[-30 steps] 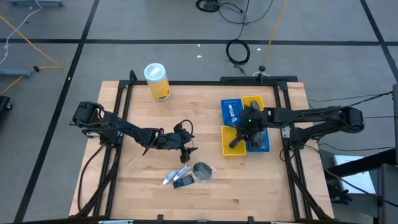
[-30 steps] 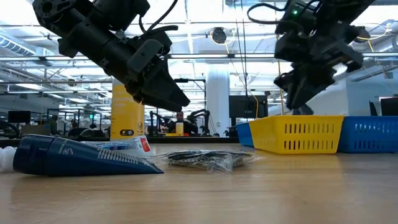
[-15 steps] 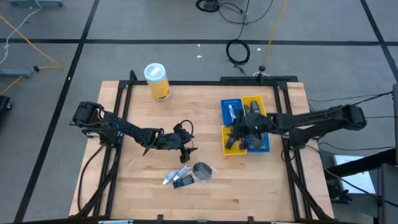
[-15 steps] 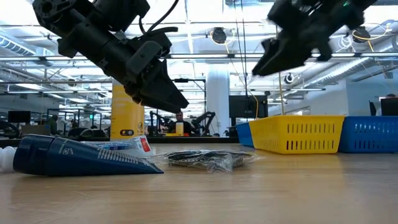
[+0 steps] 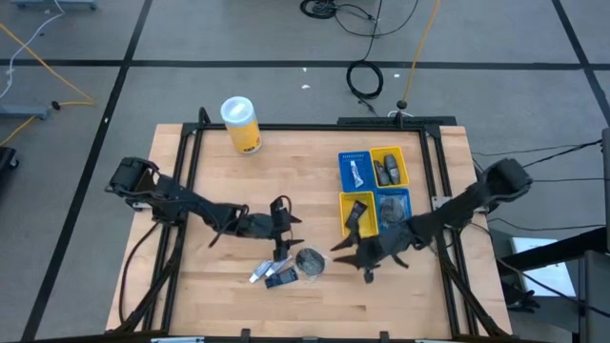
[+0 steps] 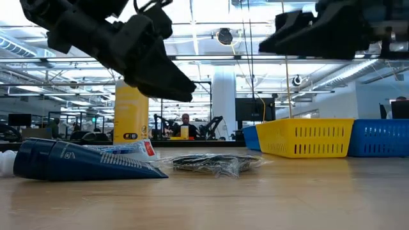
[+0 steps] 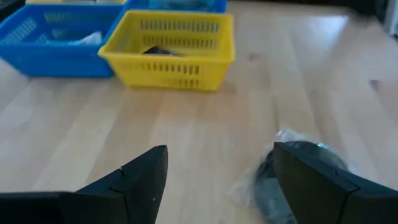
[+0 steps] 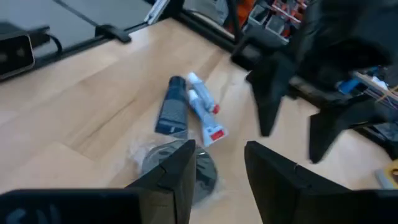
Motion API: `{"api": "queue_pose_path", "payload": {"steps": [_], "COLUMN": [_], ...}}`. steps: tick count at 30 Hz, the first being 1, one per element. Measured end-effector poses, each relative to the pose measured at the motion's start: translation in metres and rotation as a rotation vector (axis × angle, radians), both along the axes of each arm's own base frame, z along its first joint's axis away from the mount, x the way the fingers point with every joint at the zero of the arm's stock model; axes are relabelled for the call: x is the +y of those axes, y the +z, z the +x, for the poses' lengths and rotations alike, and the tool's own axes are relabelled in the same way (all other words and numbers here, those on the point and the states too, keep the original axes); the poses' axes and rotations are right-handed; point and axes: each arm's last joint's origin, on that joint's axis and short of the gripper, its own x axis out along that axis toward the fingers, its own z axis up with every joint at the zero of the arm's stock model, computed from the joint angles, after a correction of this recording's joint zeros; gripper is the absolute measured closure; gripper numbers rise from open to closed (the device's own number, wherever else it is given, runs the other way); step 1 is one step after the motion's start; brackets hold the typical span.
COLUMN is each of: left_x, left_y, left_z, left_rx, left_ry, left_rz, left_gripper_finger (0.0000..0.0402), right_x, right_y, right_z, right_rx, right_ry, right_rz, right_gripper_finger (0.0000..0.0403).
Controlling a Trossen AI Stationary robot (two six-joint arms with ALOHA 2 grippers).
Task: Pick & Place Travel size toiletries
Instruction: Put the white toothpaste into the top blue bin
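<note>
The toiletries lie together on the wood near the table's near edge: a grey round pouch in clear wrap (image 5: 310, 260), two thin white tubes (image 5: 270, 268) and a dark blue packet (image 5: 282, 278). My left gripper (image 5: 284, 244) hovers open just on the far side of them; in its wrist view (image 7: 221, 180) the pouch (image 7: 301, 171) sits by one finger. My right gripper (image 5: 341, 255) is open, level above the table, to the right of the pouch. Its wrist view (image 8: 221, 174) looks over the pouch (image 8: 186, 168), tubes (image 8: 204, 118) and packet (image 8: 171, 112).
The blue-and-yellow four-compartment tray (image 5: 344, 225) sits right of centre with small items in its cells. A tall yellow canister with a white lid (image 5: 240, 124) stands at the far left. Bare wood lies left of the toiletries and between them and the tray.
My right gripper has left the tray, swinging toward the table's near edge and left, and now sits beside the round pouch. My left gripper has shifted a little toward the near edge, closer to the toiletries. The toiletries have stayed where they were.
</note>
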Motion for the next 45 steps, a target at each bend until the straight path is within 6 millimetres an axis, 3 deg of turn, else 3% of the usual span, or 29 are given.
{"api": "queue_pose_path", "payload": {"steps": [8, 15, 21, 25, 30, 36, 45], "left_x": [-0.020, -0.033, -0.032, -0.034, -0.042, -0.042, -0.047], "left_y": [-0.008, -0.004, -0.010, -0.010, -0.014, -0.025, -0.051], "left_z": [-0.016, -0.039, -0.047, -0.045, -0.040, -0.040, -0.024], "left_rx": [0.139, 0.331, 0.387, 0.327, 0.194, 0.255, 0.295], "left_ry": [-0.028, 0.119, 0.260, 0.274, 0.167, 0.099, 0.022], "left_rz": [0.014, 0.173, 0.027, -0.034, -0.153, -0.231, -0.251], "left_gripper_finger": [0.0119, 0.0119, 0.0119, 0.0119, 0.0119, 0.0119, 0.0119], "right_x": [0.008, 0.005, 0.005, 0.005, 0.004, 0.004, 0.004], "right_y": [-0.035, -0.042, -0.043, -0.043, -0.043, -0.043, -0.043], "right_z": [0.027, 0.031, 0.030, 0.030, 0.030, 0.030, 0.030], "right_rx": [-0.082, -0.116, -0.103, -0.098, -0.100, -0.099, -0.098], "right_ry": [-0.047, -0.167, -0.165, -0.165, -0.165, -0.165, -0.165], "right_rz": [0.016, -0.008, -0.004, -0.006, -0.005, -0.005, -0.005], "right_gripper_finger": [0.0257, 0.0241, 0.0239, 0.0240, 0.0239, 0.0242, 0.0245]}}
